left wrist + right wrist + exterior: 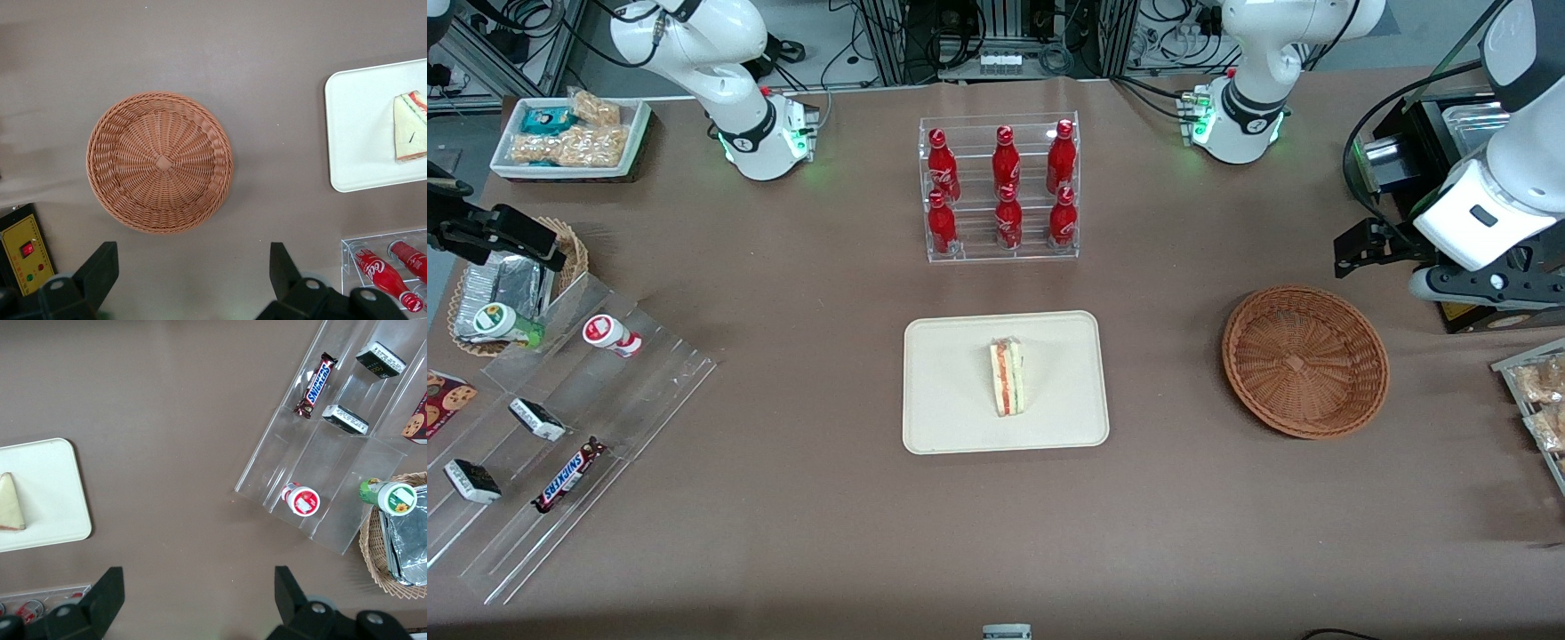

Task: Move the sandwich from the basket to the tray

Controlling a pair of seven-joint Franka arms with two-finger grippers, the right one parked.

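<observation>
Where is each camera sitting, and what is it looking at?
Front view: high up, facing the robots; shows the table, the tray holding the sandwich, both arms.
Left wrist view: on the working arm, looking straight down at the empty basket; its open gripper hangs above the table beside the basket.
Right wrist view: on the parked arm, looking down at a clear snack rack.
All three show the tray and sandwich.

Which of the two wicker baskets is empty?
The large round reddish-brown basket beneath the open end effector is empty; the smaller wicker basket, toward the parked arm's end, holds foil packets.
</observation>
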